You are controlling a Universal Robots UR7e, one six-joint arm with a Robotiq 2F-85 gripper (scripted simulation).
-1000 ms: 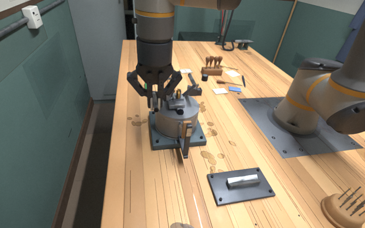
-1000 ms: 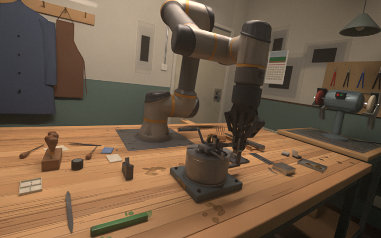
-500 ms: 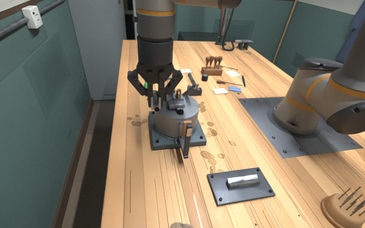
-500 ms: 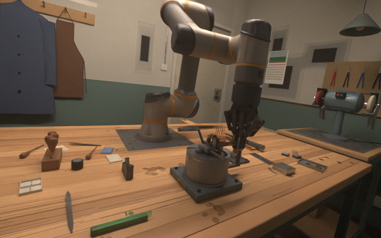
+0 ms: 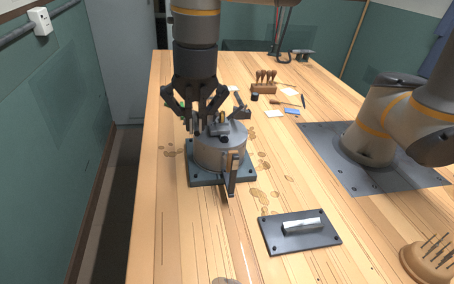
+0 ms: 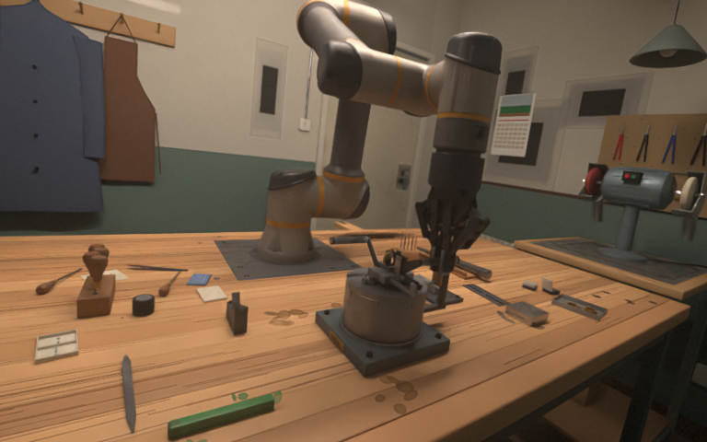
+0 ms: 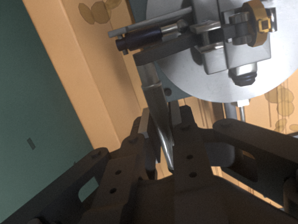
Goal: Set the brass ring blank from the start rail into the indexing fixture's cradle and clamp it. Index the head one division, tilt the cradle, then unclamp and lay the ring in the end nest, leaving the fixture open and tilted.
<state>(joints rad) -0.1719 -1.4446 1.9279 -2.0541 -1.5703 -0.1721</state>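
Note:
The brass ring blank (image 7: 256,23) (image 5: 222,117) stands on edge in the cradle (image 7: 228,48) on top of the round indexing fixture (image 5: 219,147) (image 6: 383,312), with a clamp arm over it. A steel lever handle (image 7: 157,112) juts out from the fixture's head on the wall side of the bench. The end nest (image 5: 299,231), a dark plate with a pale block, lies nearer the bench's front. My gripper (image 5: 195,129) (image 6: 439,271) (image 7: 162,142) hangs straight down beside the fixture, closed on that lever handle.
Behind the fixture lie a block of wooden-handled tools (image 5: 264,82), small pads and a graver. The arm's base (image 5: 371,144) sits on a grey plate to the right. The bench's left edge runs close beside the fixture, with the green wall beyond it.

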